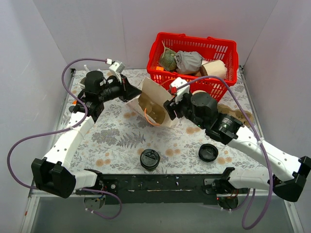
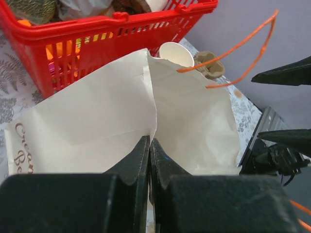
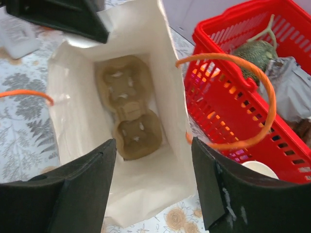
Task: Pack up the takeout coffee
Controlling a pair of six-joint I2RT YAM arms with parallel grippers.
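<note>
Step in hand: holding the paper bag (image 1: pixel 154 104) open. My left fingers (image 2: pixel 146 160) are pinched tight on its wall. My right fingers (image 1: pixel 171 106) are spread wide at its mouth, holding nothing. The takeout coffee (image 1: pixel 149 159) stands untouched on the table (image 1: pixel 116 136), near the front edge. Next, I judge, the right arm must fetch it upright.

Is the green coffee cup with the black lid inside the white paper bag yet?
No, the dark green paper cup with black dome lid stands on the table, outside the white paper bag.
</note>
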